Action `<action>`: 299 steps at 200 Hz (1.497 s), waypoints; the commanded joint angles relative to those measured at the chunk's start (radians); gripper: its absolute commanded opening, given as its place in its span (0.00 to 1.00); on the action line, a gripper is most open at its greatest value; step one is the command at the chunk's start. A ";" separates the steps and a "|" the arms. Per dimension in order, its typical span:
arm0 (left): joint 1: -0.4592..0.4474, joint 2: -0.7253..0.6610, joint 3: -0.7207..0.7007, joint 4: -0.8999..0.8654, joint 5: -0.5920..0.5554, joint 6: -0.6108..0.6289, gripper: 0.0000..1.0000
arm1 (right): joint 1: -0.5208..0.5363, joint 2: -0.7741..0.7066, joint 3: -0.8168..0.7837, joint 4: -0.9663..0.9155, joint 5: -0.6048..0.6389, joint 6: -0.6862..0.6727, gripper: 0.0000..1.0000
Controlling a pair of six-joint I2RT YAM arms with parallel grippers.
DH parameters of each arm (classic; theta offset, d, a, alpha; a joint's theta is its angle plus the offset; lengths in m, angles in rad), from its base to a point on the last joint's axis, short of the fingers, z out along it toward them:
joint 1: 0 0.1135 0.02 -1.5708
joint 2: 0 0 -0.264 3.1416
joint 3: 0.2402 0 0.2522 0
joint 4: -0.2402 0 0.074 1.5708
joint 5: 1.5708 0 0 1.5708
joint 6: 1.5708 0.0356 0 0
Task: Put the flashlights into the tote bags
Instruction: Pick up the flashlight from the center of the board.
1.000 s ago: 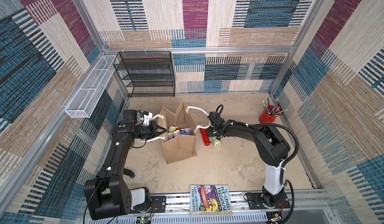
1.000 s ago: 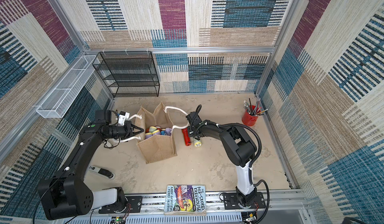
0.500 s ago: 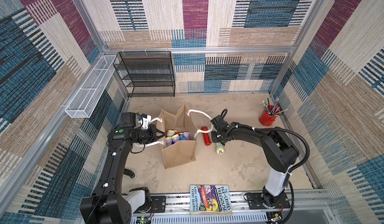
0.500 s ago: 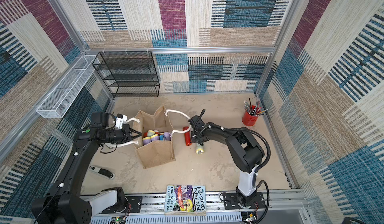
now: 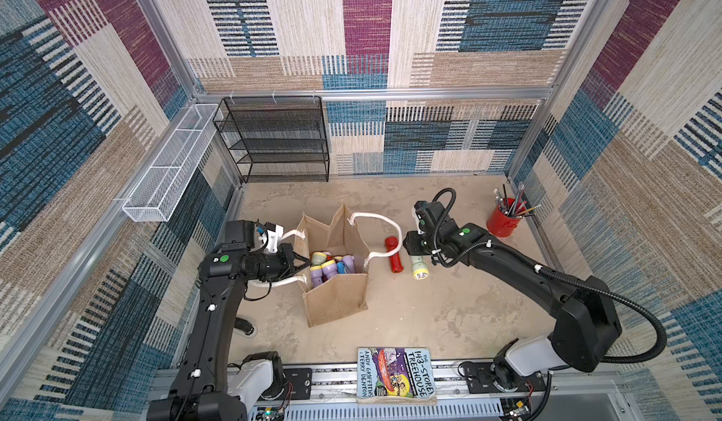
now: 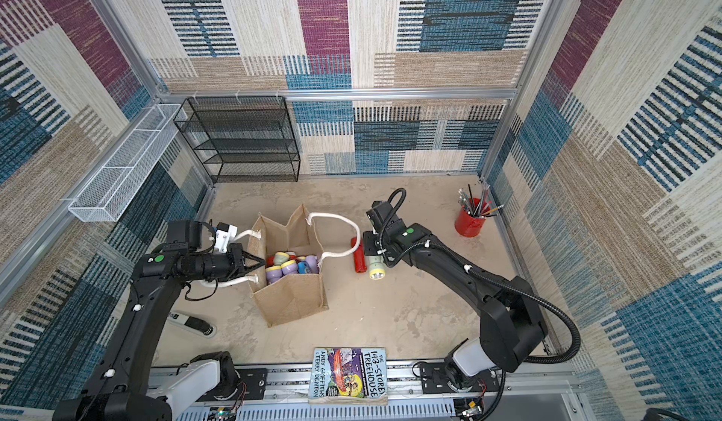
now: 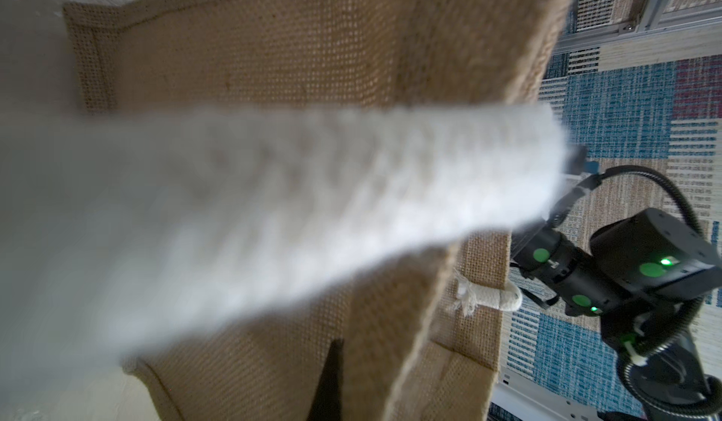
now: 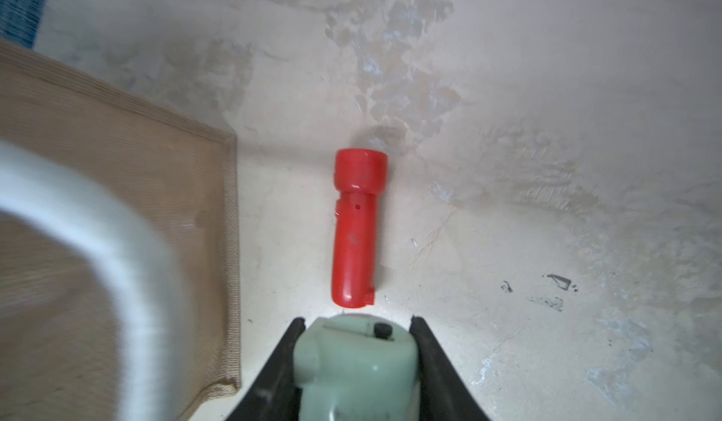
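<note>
Between the fingers of our right gripper sits the pale green flashlight, clamped on both sides of its body, lifted well clear of the table. Just ahead of those fingertips the red flashlight lies flat and untouched. Beyond it, off to one side of the fingers, stands the tote bag, upright with its mouth open. One white rope handle loops out from the bag over the red flashlight, toward our right fingers. Inside the bag we see a pile of flashlights, lilac, green and blue among them.

Our left gripper is at the bag's opposite wall with its fingers pressed together at the rim, and we judge that they pinch the burlap to hold the mouth open. The other rope handle hangs around that wrist.

We take the step in hand to be the pick of the green one, with the grasp made and the carry not yet begun. Our next move calls for a further lift high enough to pass over the rope loop and the rim, a short carry across to the open mouth, and a release above the pile. After that, the red one would be the only flashlight we can see left on the table
</note>
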 commanded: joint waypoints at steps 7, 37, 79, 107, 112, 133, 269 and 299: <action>0.000 -0.010 0.063 0.007 0.058 0.027 0.03 | 0.001 0.047 0.192 -0.064 -0.058 -0.033 0.19; -0.001 0.002 0.110 -0.043 0.019 0.028 0.03 | 0.001 0.110 0.411 -0.097 -0.134 -0.041 0.19; -0.002 0.020 0.046 -0.037 0.020 0.038 0.04 | 0.027 0.147 0.482 -0.070 -0.182 -0.062 0.19; -0.003 0.030 0.005 0.014 0.048 0.017 0.04 | 0.028 0.136 0.501 -0.039 -0.176 -0.075 0.20; -0.004 0.032 0.005 0.025 0.049 0.007 0.04 | 0.028 0.138 0.517 -0.039 -0.167 -0.083 0.20; -0.017 0.060 0.029 0.059 0.026 -0.027 0.04 | 0.028 0.173 0.640 -0.100 -0.117 -0.131 0.22; -0.198 0.338 0.106 0.612 -0.002 -0.348 0.02 | -0.128 0.423 1.148 -0.381 -0.192 -0.194 0.22; -0.198 0.348 0.128 0.524 -0.036 -0.280 0.02 | -0.043 0.349 0.924 -0.230 -0.237 -0.160 0.23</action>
